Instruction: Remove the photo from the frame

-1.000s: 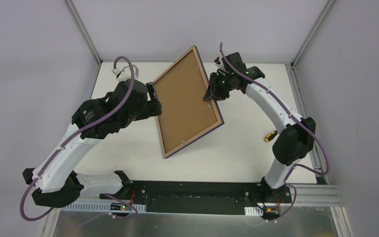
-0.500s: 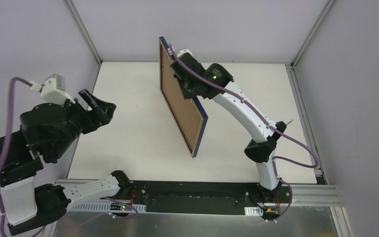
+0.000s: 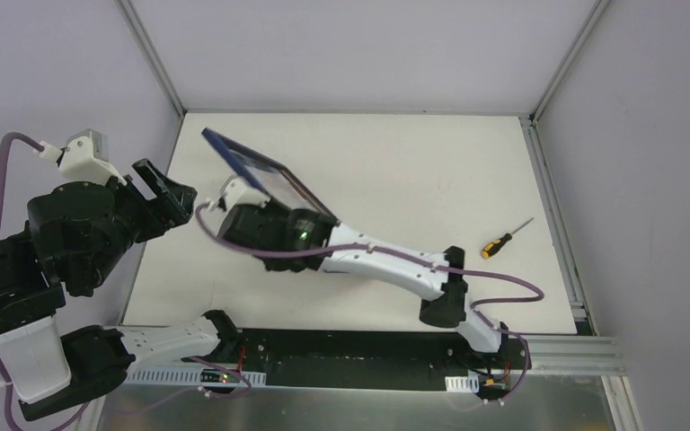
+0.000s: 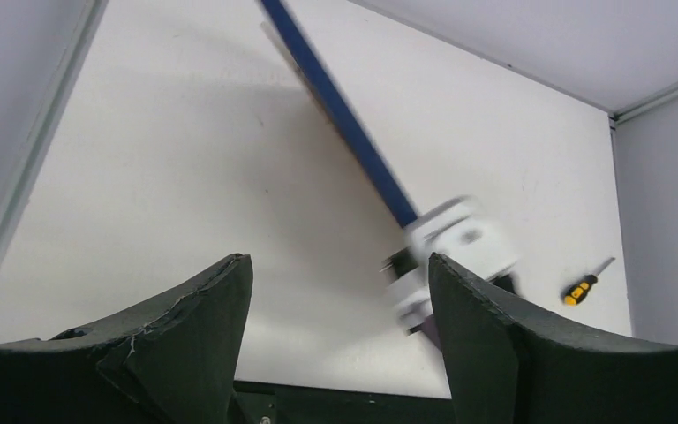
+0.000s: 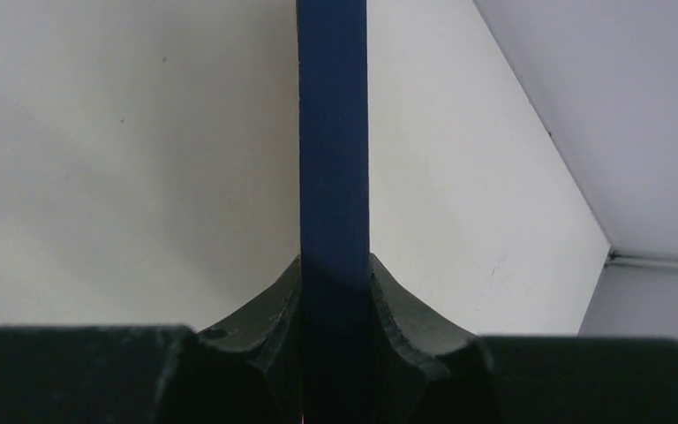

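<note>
One frame edge sits pinched in the right gripper; left gripper gapes wide.

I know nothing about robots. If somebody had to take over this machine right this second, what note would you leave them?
The left gripper is open and empty, near the left edge of the table.
The right gripper is shut on the navy edge of the frame, holding it tilted above the table's left half.
No loose photo is in view; presumably it sits inside the frame.
Done: frame lifted.
Left: get the photo out.
A screwdriver lies on the right.
</note>
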Robot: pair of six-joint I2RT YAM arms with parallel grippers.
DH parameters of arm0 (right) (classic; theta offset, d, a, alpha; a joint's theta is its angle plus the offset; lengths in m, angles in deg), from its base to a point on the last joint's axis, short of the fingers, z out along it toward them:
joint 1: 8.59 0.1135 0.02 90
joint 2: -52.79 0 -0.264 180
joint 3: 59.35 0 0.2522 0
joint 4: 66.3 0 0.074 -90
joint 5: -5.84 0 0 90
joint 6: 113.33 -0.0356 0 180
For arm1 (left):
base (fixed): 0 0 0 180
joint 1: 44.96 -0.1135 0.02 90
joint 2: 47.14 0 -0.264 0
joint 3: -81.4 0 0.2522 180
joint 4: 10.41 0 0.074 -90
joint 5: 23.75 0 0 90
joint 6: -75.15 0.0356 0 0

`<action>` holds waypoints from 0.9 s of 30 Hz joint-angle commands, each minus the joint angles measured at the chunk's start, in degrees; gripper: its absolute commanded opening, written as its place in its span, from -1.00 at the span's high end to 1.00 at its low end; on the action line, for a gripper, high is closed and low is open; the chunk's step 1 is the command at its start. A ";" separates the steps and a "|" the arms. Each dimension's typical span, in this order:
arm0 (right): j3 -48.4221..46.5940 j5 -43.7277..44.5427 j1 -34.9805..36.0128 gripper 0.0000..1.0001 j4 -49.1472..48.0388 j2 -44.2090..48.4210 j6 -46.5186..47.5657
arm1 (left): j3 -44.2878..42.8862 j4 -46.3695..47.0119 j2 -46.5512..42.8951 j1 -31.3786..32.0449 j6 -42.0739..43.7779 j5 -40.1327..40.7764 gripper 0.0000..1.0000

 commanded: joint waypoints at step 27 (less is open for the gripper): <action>3.71 -4.82 0.82 1.00 -58.07 -30.45 24.48 | -0.43 -2.48 0.89 -0.27 3.96 3.31 -0.45</action>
